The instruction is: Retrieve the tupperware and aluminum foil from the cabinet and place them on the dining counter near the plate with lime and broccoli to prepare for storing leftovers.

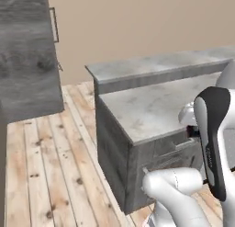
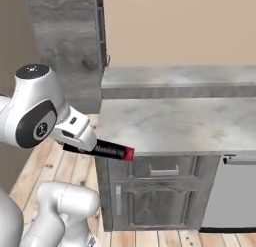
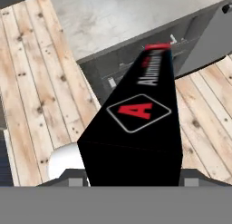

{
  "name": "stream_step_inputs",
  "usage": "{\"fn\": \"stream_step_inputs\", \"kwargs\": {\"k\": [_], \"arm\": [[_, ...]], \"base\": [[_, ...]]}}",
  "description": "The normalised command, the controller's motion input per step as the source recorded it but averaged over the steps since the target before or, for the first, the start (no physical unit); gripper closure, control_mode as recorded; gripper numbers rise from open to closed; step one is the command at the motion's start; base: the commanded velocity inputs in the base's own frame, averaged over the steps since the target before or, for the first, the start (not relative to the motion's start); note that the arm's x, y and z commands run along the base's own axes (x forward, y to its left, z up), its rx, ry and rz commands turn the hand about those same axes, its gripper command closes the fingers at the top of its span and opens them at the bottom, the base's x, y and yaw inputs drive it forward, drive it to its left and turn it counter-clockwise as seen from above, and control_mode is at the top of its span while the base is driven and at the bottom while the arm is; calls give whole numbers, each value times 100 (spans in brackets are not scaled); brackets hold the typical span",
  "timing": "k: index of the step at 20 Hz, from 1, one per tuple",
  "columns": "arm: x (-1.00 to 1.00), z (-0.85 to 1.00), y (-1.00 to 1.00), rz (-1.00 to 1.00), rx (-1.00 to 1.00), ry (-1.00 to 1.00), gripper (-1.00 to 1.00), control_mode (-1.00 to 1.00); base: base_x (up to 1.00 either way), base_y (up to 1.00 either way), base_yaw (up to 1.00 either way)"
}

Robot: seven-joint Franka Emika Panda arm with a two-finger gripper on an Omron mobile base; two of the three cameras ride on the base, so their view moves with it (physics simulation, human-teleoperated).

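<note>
Carrying the aluminum foil box (image 2: 111, 151) through the air, the arm heads for the grey surface (image 2: 180, 123) in the right base view. The black box with its red end cap sticks out level from the hand, its tip just short of the surface's front edge and slightly below the top. My read: the box needs lifting before it goes forward, or that red tip could knock the edge. Below the top sit a drawer (image 2: 164, 168) and a cabinet door (image 2: 150, 206), both closed, so whatever they hold is hidden.

Over to the left base view: the same surface (image 1: 151, 106) runs bare where we can see it, with a raised ledge (image 1: 156, 67) behind. No plate, lime or broccoli to be seen from here, so I judge the base has some driving or turning to do before the set-down. The arm's dark elbow blocks the hand on this side.

Hand view now: the foil box (image 3: 136, 128) runs straight away from the camera, big red letter on top, the jaws pinching it across its width at the near end, spread wide to suit. The fingertips (image 3: 76, 180) barely peek out beside it. Wooden floor (image 3: 31, 82) lies beneath. Keep the box level, set it flat, then release.
</note>
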Motion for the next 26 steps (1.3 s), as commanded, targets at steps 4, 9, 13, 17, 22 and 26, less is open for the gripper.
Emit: {"fn": "stream_step_inputs", "kwargs": {"k": [4,9,13,17,22,26], "arm": [[0,0,0,0,0,0,100,100],[0,0,0,0,0,0,100,100],[0,0,0,0,0,0,100,100],[0,0,0,0,0,0,100,100],[0,0,0,0,0,0,100,100],[0,0,0,0,0,0,100,100]], "base": [[16,100,38],[39,100,34],[89,80,29],[100,-10,8],[100,-46,0],[100,-48,0]]}}
